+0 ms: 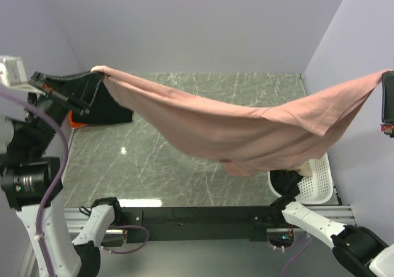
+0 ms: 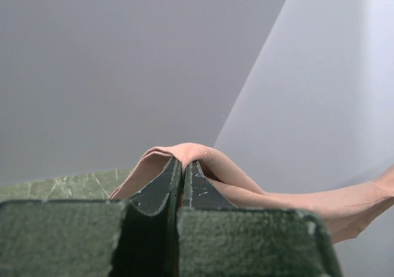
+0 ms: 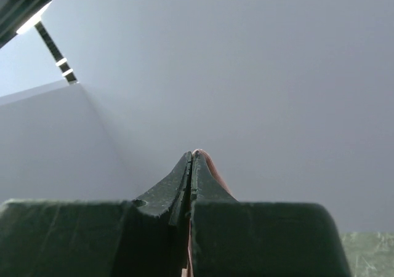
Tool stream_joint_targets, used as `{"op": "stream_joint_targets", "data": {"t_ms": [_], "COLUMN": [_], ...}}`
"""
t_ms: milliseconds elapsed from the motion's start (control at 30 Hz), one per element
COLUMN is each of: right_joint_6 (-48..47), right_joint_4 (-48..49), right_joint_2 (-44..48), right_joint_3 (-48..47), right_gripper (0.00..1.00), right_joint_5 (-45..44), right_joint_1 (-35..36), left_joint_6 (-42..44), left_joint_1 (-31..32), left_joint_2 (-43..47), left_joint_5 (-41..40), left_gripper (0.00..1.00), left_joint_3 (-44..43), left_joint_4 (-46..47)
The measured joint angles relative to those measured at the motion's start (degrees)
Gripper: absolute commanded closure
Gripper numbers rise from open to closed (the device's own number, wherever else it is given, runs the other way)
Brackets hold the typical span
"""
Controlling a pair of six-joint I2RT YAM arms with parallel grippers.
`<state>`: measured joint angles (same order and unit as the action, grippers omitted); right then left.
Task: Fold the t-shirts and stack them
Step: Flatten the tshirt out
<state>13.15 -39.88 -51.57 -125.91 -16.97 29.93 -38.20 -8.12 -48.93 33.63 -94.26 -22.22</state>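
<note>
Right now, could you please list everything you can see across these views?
pink t-shirt: one, dusty pink, stretched in the air above the table
black t-shirt: one, black, lying at the table's far left
orange t-shirt: one, orange, peeking out beside the black t-shirt
basket: one, white mesh, table's near right corner
table: one, grey-green marble
left gripper: one, black, raised at left, shut on the pink t-shirt
right gripper: one, black, raised at right, shut on the pink t-shirt
</note>
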Motion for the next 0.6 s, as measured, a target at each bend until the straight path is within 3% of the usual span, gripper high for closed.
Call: {"op": "stream_joint_targets", "data": {"t_ms": [167, 300, 467, 600], "right_joint_6": [-0.20, -0.55, -1.07, -0.96], "right_joint_4": [0.59, 2.32, 4.85, 4.74], "right_joint_2": [1.05, 0.33, -7.63, -22.62], "right_joint_3": [2.86, 8.92, 14.27, 8.70], "right_gripper": [1.00, 1.00, 1.00, 1.00], "right_joint_5": [2.19, 2.23, 1.38, 3.74], "right_joint_1": [0.00, 0.00, -0.83, -5.31], "left_joint_6": [-0.68, -1.16, -1.49, -1.33], "left_joint_1": [0.02, 0.02, 0.09, 1.57], "left_joint_2": [3.30, 0.48, -14.23, -28.83], "left_joint_5": [1.77, 2.67, 2.51, 0.76], "left_gripper": [0.99, 0.99, 0.99, 0.99], "left_joint_3": [3.43, 9.99, 14.43, 12.15], "left_joint_4": [2.75, 5.88, 7.78, 5.84]}}
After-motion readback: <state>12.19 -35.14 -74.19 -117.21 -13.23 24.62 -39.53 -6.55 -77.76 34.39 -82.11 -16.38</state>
